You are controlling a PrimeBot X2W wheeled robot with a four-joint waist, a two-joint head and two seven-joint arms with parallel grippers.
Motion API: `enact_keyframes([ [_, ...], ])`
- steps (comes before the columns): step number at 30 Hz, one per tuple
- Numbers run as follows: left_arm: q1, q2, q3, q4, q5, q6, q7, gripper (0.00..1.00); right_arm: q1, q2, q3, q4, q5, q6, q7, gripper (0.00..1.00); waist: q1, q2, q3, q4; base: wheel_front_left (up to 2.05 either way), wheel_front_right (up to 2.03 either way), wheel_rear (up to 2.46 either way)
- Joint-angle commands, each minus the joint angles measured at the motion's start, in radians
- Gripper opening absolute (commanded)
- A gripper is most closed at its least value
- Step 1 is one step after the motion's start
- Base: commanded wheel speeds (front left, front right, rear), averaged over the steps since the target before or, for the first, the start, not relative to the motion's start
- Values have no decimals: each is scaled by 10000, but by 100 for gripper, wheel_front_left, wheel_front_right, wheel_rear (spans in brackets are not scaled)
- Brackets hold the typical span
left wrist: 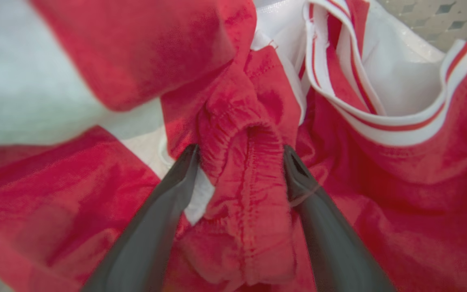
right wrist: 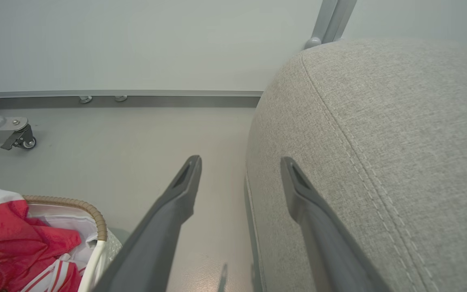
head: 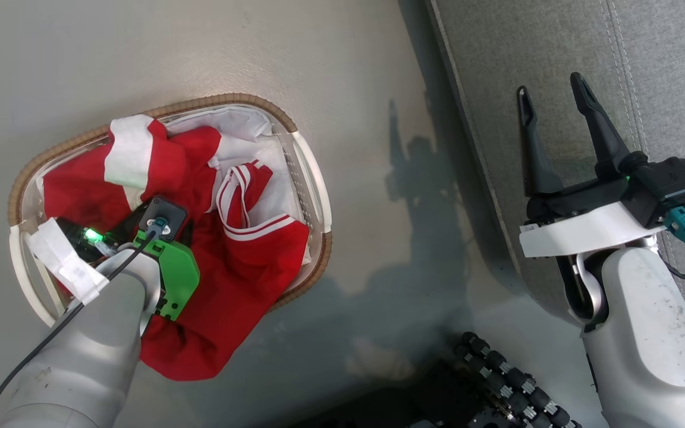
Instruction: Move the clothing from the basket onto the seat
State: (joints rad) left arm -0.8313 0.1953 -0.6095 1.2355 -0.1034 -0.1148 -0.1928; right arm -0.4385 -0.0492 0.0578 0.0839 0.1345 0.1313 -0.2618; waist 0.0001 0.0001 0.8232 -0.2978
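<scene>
The basket (head: 313,172) stands on the floor at the left, heaped with red clothing (head: 241,261) that has white stripes and bands; one garment spills over its near rim. My left arm reaches down into the heap. In the left wrist view my left gripper (left wrist: 241,152) is open, its fingers either side of a bunched red fold (left wrist: 245,190) with an elastic seam. My right gripper (head: 549,86) is open and holds nothing, hovering over the left edge of the grey seat (head: 556,47). From the right wrist, that gripper (right wrist: 241,160) straddles the seat's (right wrist: 379,121) edge, with basket (right wrist: 95,215) and clothing (right wrist: 14,235) lower left.
The white liner (head: 241,125) shows at the basket's far side. A strip of grey floor (head: 378,208) separates basket and seat. My base with black rollers (head: 503,380) sits at the bottom. A wall rail and a caster wheel (right wrist: 20,140) lie beyond.
</scene>
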Motion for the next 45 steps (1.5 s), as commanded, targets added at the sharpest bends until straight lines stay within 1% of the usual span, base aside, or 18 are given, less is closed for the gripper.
enact_keyframes([
  [1, -124, 97, 7, 89, -18, 84, 74, 100, -53, -22, 39, -13, 47, -10, -49, 100, -1, -1, 15, -31, 0, 0, 0],
  [5, -93, 117, 12, 225, -129, 155, 214, 100, -33, -22, 112, 17, 92, -10, -49, 100, -1, -1, 4, -86, 0, 0, 0],
  [6, -72, 74, 51, 259, -215, 190, 195, 86, 4, -22, 122, 37, 104, -10, -49, 100, -1, -1, -27, -97, 0, 0, 0],
  [7, -56, 42, 75, 268, -267, 191, 160, 63, 29, -22, 118, 56, 100, -10, -49, 100, -1, -1, -55, -93, 0, 0, 0],
  [8, -27, 2, 94, 283, -316, 201, 112, 43, 64, -22, 104, 87, 74, -10, -49, 100, -1, -1, -105, -79, 0, 0, 0],
  [10, 46, -81, 87, 296, -393, 205, 16, 19, 137, -22, 77, 143, 19, -10, -49, 100, -1, -1, -239, -36, 0, 0, 0],
  [13, 215, -202, 83, 320, -496, 180, -128, 0, 215, -22, 74, 221, -77, -8, -49, 100, -1, -1, -490, 59, 0, 0, 0],
  [21, 705, -625, -31, -40, -663, 40, -646, 0, 579, -25, -55, 439, -476, -10, -49, 100, -1, -1, -1711, 560, 0, 0, 0],
  [24, 933, -782, -81, -454, -783, -31, -718, 0, 824, -25, -172, 539, -710, -10, -51, 100, -1, -1, -2360, 864, 0, 0, 0],
  [27, 1138, -778, -244, -1068, -717, -73, -731, 0, 1108, -28, -258, 669, -947, -10, -49, 100, -1, -1, -3022, 1154, 0, 0, 0],
  [34, 1803, -397, -672, -2858, -510, -154, -730, 0, 1928, -31, -475, 926, -1426, -10, -49, 100, -1, -1, -4855, 1798, 0, 0, 0],
  [38, 2049, -112, -968, -3691, -461, -159, -732, 0, 2456, -31, -518, 1066, -1563, -10, -49, 100, -1, -1, -5895, 2050, 0, 0, 0],
  [42, 2098, 124, -1245, -4404, -608, -159, -732, 0, 3021, -30, -530, 1188, -1637, -10, -49, 100, -1, -1, -6851, 2250, 0, 0, 0],
  [45, 1973, 281, -1632, -4945, -773, -162, -733, 0, 3421, -32, -503, 1275, -1701, -10, -49, 100, -1, -1, -7549, 2361, 0, 0, 0],
])
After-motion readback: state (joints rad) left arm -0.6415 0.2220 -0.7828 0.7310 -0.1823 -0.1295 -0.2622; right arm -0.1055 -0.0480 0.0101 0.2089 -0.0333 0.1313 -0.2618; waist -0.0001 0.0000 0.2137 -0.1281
